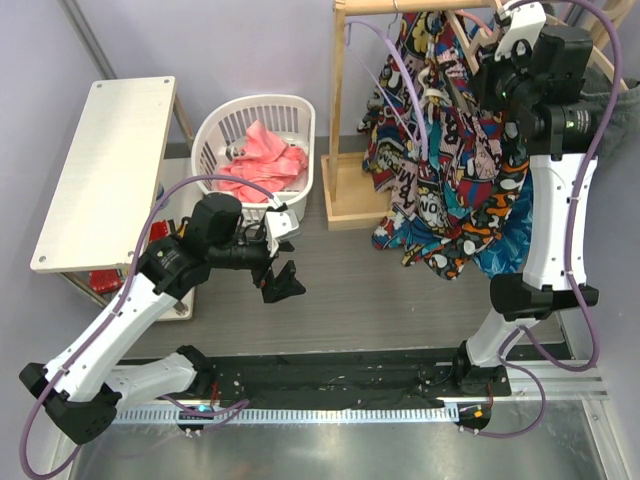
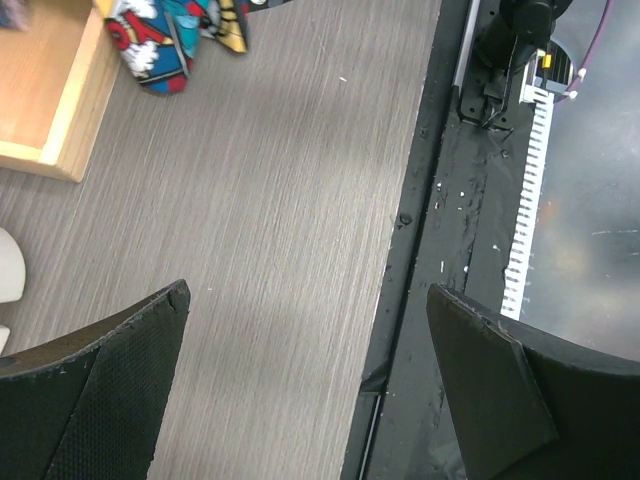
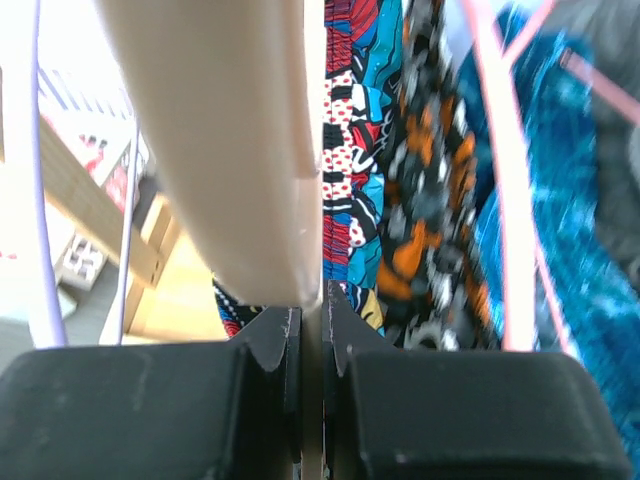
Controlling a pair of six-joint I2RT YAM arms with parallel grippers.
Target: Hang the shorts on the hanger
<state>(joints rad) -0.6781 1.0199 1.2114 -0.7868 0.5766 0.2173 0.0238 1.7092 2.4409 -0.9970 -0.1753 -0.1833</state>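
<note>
The comic-print shorts (image 1: pixel 432 190) hang from the wooden rack at the back right, next to an orange-black-white garment (image 1: pixel 490 130). My right gripper (image 1: pixel 507 60) is raised to the rack. In the right wrist view it (image 3: pixel 311 320) is shut on the thin edge of the beige wooden hanger (image 3: pixel 230 150), with the shorts (image 3: pixel 350 150) right behind it. The hanger's hook is hidden. My left gripper (image 1: pixel 281 277) hovers open and empty over the grey table, fingers (image 2: pixel 100 390) wide apart. The shorts' hem (image 2: pixel 160 45) shows at the far edge of the left wrist view.
A white basket (image 1: pixel 300 110) holds pink cloth (image 1: pixel 262 160) at the back middle. A white shelf (image 1: pixel 110 170) stands at the left. The rack's wooden base (image 1: pixel 350 195) sits by the basket. A lilac hanger (image 1: pixel 405 75), a pink hanger (image 3: pixel 505 200) and blue cloth (image 3: pixel 570 250) hang alongside.
</note>
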